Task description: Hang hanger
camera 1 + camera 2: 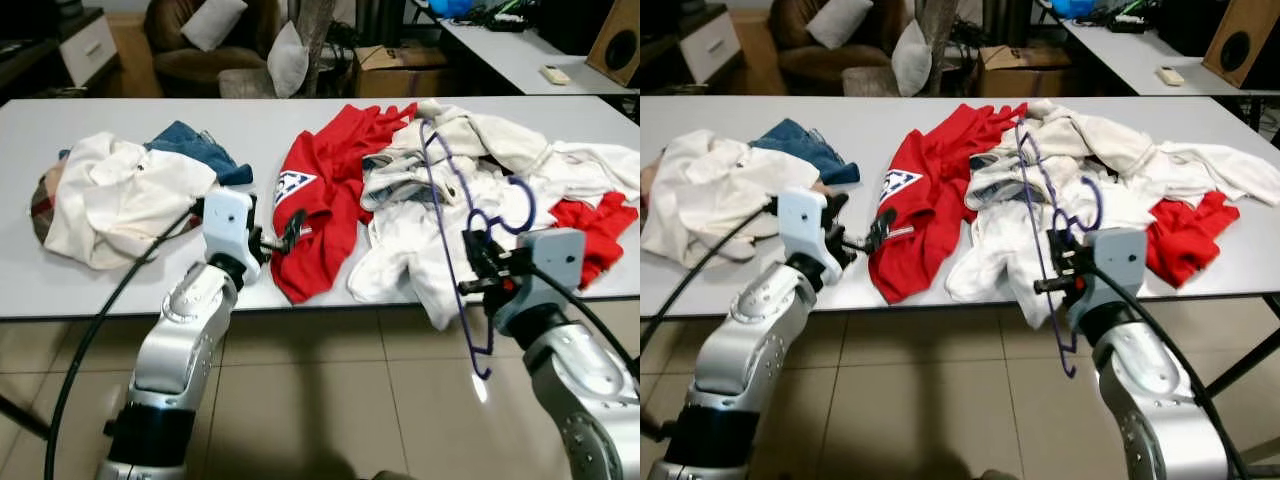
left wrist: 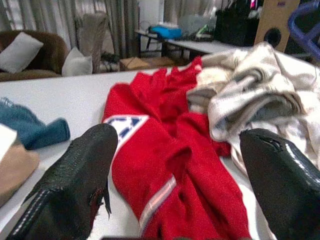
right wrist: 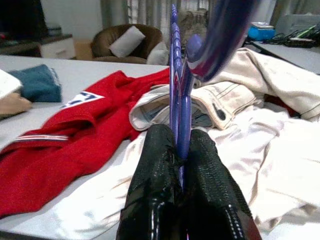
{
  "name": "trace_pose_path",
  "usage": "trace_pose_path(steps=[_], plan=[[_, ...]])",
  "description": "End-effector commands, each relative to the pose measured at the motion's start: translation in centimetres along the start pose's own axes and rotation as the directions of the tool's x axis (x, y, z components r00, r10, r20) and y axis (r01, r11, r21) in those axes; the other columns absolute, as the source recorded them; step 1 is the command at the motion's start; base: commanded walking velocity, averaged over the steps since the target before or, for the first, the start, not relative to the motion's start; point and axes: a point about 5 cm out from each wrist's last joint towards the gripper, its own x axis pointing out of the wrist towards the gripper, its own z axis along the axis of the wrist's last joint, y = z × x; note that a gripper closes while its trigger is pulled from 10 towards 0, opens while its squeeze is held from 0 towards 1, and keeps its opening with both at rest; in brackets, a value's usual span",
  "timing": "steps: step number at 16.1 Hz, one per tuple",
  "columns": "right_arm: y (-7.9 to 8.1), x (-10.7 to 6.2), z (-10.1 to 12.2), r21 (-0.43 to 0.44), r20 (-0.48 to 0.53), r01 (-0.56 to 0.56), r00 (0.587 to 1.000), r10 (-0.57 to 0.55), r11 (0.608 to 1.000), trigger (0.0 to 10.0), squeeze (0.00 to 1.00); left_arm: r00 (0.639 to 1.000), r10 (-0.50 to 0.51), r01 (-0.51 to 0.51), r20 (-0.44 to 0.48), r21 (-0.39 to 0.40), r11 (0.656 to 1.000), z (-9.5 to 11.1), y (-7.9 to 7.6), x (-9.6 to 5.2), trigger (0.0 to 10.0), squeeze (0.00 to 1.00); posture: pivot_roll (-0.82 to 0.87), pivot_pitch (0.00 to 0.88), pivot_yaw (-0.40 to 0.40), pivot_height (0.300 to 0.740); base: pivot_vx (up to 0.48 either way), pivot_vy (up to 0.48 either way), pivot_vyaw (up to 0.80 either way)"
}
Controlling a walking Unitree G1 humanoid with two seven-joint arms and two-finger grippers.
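Pinching the hanger (image 1: pixel 455 205) at the table (image 1: pixel 150 110) edge, the right hand (image 3: pixel 177 165) holds it upright over the white clothes (image 1: pixel 420 225), its hook sideways. That thin grip could let it twist or slip, or snag the clothes. The left hand (image 1: pixel 282 236) hovers spread by the red shirt (image 1: pixel 325 195) and could catch it.

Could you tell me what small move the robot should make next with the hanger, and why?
Probably the left claw should close on the near edge of the red shirt. It is open right at that hem, while the right claw already pinches the purple hanger above the clothes, ready to receive a garment.
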Motion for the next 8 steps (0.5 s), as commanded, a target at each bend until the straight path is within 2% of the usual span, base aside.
trace_pose_path(steps=[1, 5, 6, 8], plan=[[0.1, 0.1, -0.3, 0.021, 0.005, -0.009, 1.0, 0.009, 1.0, 10.0, 0.0, 1.0, 0.027, -0.027, 0.005, 0.02, 0.999, 0.2, 0.6, -0.1, 10.0, 0.0, -0.19, 0.001, 0.015, 0.74, 0.0, 0.48, -0.8], [0.0, 0.4, -0.7, 0.059, 0.005, 0.003, 1.0, -0.003, 0.998, 10.0, 0.0, 0.998, 0.06, -0.059, -0.008, 0.029, 0.998, -0.2, 1.6, -0.6, 10.0, 0.0, -0.19, 0.007, 0.01, 0.74, 0.0, 0.48, -0.74], [0.0, 0.2, -0.9, 0.057, 0.003, 0.003, 1.0, -0.003, 0.998, 10.0, 0.0, 0.998, 0.061, -0.061, -0.011, 0.031, 0.998, -0.3, 1.8, -0.7, 10.0, 0.0, -0.19, 0.009, 0.011, 0.74, 0.0, 0.48, 0.0], [-0.3, -0.1, -1.5, 0.066, -0.006, 0.027, 1.0, -0.027, 0.997, 10.0, 0.0, 0.999, 0.034, -0.033, -0.038, 0.038, 0.999, -0.7, 1.6, -0.7, 10.0, 0.0, -0.19, 0.0, 0.025, 0.74, 0.0, 0.0, 0.0]])
